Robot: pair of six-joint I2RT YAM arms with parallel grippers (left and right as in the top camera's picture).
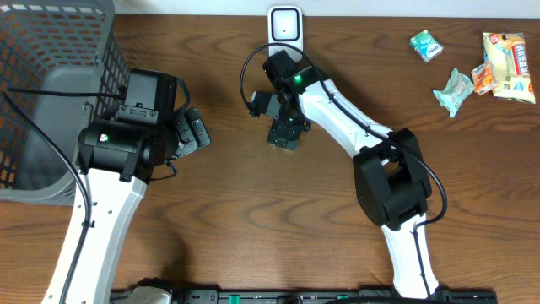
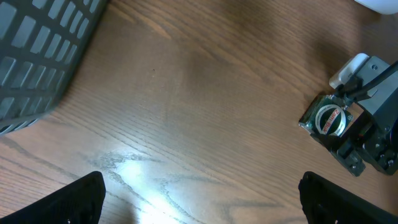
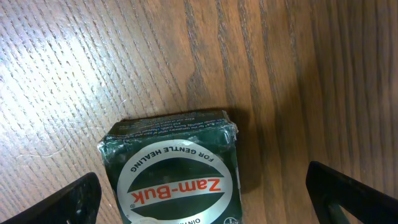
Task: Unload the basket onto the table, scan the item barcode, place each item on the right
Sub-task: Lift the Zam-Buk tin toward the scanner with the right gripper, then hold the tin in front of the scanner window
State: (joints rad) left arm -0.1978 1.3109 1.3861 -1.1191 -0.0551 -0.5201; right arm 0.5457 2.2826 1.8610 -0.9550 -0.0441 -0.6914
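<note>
A gray mesh basket [image 1: 46, 80] stands at the far left of the wooden table [image 1: 245, 236], with the left arm's black wrist just beside it. The left gripper [image 1: 197, 131] hangs over bare wood with its jaws spread wide and nothing between them; in its own wrist view, only the two dark fingertips [image 2: 78, 199] show at the bottom corners.

At centre, a white scanner [image 1: 286, 24] sits at the table's far edge. Just in front of it lies the dark green Zam-Buk box [image 1: 284, 133], flat on the table with its round silver label facing up. The right gripper [image 3: 202, 186] hovers directly above it, and the right wrist view shows the fingers [image 3: 351, 193] standing far apart on either side of the box, clear of its edges and gripping nothing.

Well apart at the far right corner lie a small green packet [image 1: 426, 45], a pale teal wrapper [image 1: 454, 91] and orange-and-white snack packs [image 1: 504, 66].
</note>
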